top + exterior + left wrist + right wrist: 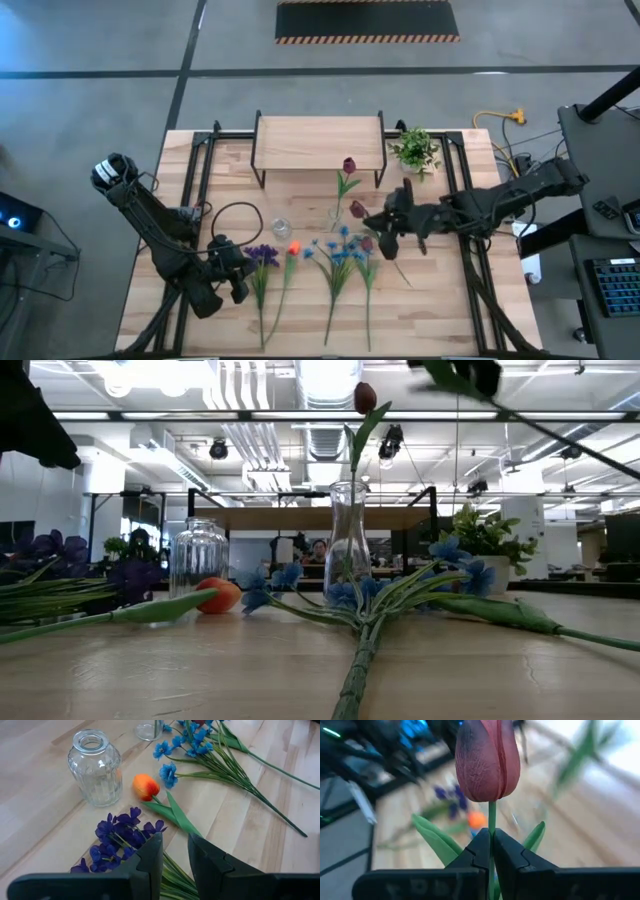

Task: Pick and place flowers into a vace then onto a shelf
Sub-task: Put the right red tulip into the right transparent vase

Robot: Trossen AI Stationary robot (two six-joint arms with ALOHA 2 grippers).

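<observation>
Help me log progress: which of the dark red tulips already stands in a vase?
The dark red tulip upright in the tall clear vase, bloom above its rim. Another is clamped in the right gripper; a third lies on the table.

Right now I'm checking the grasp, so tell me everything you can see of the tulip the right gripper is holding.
The tulip is a dark red, closed bud with a finely veined, fabric-like surface, on a thin green stem with long pointed green leaves below the bud. The right gripper is shut on the stem just under the bud, fingers pressed on either side. It is held off the table, above the flowers lying there; the high view shows the stem trailing away behind the gripper.
</observation>
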